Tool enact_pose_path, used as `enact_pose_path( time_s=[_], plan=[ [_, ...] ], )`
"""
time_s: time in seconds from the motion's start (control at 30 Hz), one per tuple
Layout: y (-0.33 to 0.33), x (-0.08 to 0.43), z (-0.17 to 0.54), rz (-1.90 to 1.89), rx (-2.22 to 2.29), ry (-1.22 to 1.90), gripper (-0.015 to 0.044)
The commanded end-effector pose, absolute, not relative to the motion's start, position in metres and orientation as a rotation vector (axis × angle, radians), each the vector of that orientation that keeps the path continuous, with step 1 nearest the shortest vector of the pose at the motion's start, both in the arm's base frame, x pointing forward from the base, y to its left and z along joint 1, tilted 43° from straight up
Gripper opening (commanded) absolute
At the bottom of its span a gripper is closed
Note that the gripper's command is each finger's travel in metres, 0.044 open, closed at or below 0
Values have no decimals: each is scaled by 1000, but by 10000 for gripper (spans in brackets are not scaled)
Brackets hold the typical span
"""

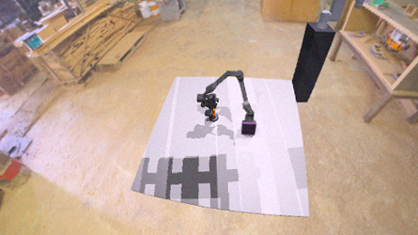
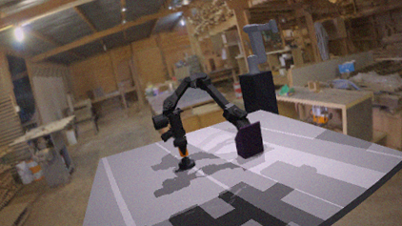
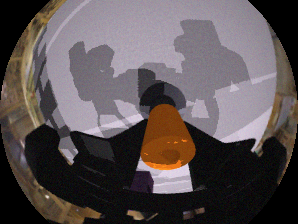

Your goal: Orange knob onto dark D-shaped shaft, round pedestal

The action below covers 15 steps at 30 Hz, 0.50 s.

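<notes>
The orange knob (image 1: pixel 213 113) (image 2: pixel 183 153) (image 3: pixel 167 145) is upright between the fingers of my gripper (image 1: pixel 213 111) (image 2: pixel 183 150) (image 3: pixel 164 123), which is shut on it. The round dark pedestal (image 1: pixel 215 119) (image 2: pixel 188 165) (image 3: pixel 176 95) stands on the table directly below. In the exterior view a short dark stretch shows between the knob's lower end and the pedestal's base, so the knob is not down against the base. The wrist view shows a little of the dark shaft (image 3: pixel 162 100) at the knob's far end. Whether the shaft's tip is inside the hole is hidden, and so is its flat side.
The arm's dark purple base block (image 1: pixel 248 128) (image 2: pixel 249 141) (image 3: pixel 143 181) stands on the table (image 1: pixel 262 175) (image 2: pixel 119 181), to the right of the pedestal in the top and exterior views. Patchy shadows lie across the table. A black column (image 1: pixel 312 60) (image 2: pixel 259 93) with a grey arm stands behind, beyond the table.
</notes>
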<state>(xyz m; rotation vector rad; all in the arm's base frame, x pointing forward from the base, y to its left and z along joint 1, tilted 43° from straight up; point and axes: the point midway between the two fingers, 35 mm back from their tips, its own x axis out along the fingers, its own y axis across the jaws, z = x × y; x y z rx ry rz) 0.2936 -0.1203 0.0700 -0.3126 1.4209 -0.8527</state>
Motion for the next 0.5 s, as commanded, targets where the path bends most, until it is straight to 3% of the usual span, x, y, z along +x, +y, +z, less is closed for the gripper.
enact_pose_path(
  time_s=[0.0,0.47],
  plan=[
    [-120,294,69,-926,-231,1367,0],
    [-121,295,72,-926,-231,1367,0]
  ],
)
